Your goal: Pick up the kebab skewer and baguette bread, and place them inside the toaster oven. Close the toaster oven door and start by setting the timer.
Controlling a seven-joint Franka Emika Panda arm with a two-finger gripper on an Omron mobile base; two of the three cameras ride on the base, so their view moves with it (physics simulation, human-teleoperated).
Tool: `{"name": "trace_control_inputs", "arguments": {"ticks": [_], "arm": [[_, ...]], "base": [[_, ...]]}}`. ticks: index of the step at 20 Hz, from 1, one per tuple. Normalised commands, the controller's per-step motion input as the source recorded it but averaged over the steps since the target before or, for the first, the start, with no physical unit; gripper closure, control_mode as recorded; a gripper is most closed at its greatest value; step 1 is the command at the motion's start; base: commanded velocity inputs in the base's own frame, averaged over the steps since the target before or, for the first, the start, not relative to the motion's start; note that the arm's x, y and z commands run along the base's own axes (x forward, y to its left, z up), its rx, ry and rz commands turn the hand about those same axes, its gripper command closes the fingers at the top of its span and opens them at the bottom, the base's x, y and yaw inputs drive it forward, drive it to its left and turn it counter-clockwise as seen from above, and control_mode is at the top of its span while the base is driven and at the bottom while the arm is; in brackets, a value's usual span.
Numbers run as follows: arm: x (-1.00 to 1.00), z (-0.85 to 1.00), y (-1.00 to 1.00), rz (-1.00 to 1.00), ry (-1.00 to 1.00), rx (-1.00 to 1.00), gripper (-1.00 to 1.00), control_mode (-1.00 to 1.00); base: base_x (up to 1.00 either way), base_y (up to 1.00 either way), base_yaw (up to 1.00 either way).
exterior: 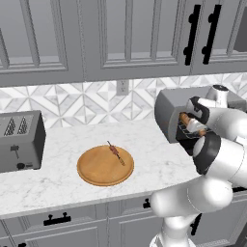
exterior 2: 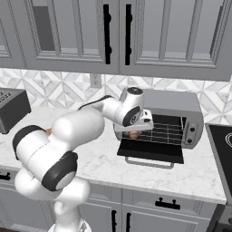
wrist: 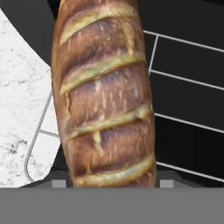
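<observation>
Baguette bread (wrist: 105, 96) golden-brown, crust crossed by pale slashes.

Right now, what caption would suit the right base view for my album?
End effector holding the baguette bread over the open toaster oven door, at the toaster oven.

Glossy white arm (exterior: 212, 188), dark joints

A kitchen: grey cabinets (exterior: 130, 34), marble counter (exterior: 62, 178), tiled backsplash (exterior: 72, 103), slot toaster (exterior: 19, 141), toaster oven (exterior 2: 174, 118).
</observation>
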Motion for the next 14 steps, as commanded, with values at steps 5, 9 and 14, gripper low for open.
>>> {"name": "trace_control_inputs", "arguments": {"ticks": [5, 9, 14], "arm": [[0.18, -0.16, 0.0, 0.0, -0.02, 0.0, 1.0, -1.0], [0.07, -0.16, 0.0, 0.0, -0.02, 0.0, 1.0, -1.0], [-0.07, -0.26, 0.0, 0.0, -0.03, 0.0, -1.0, -1.0]], "base": [[0.0, 0.0, 0.0], [0.0, 0.0, 0.0], [0.0, 0.0, 0.0]]}}
